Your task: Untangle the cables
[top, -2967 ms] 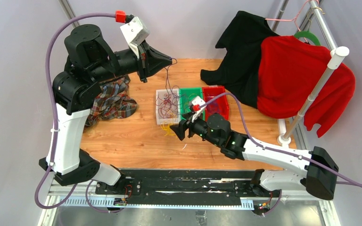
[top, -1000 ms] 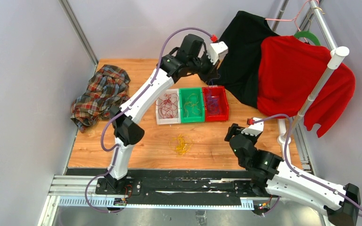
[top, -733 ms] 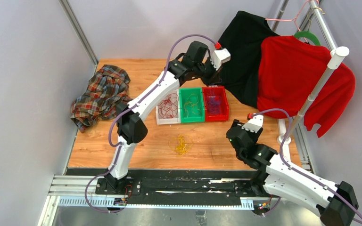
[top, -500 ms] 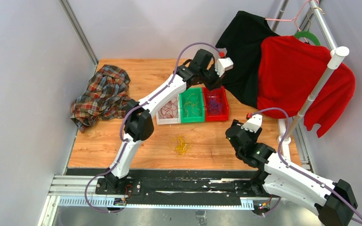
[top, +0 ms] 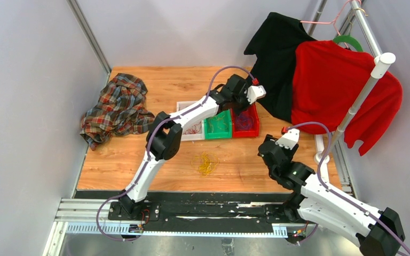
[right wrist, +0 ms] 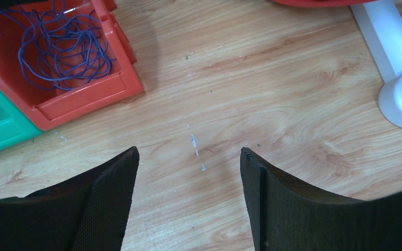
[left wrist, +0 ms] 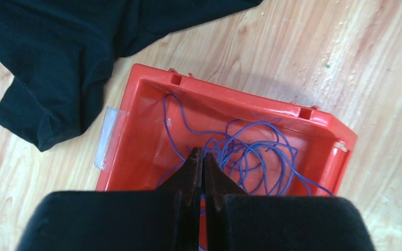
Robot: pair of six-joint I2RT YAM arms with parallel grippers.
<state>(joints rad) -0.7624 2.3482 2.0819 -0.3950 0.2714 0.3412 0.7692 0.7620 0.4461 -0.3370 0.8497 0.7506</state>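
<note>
- From above, the left gripper is hanging over the red bin that is holding the purple cable. A yellow bundle is lying loose on the table, well apart from the right gripper.
- At the left wrist, the left gripper is pressing its fingers together in the purple cable. Whether a strand is caught, I cannot tell.
- At the right wrist, the right gripper is standing wide over bare wood, holding nothing. The purple cable is looking light, thin and springy, likely snagging on itself, so pinching one outer loop seems wisest.

Three bins, three garments
</note>
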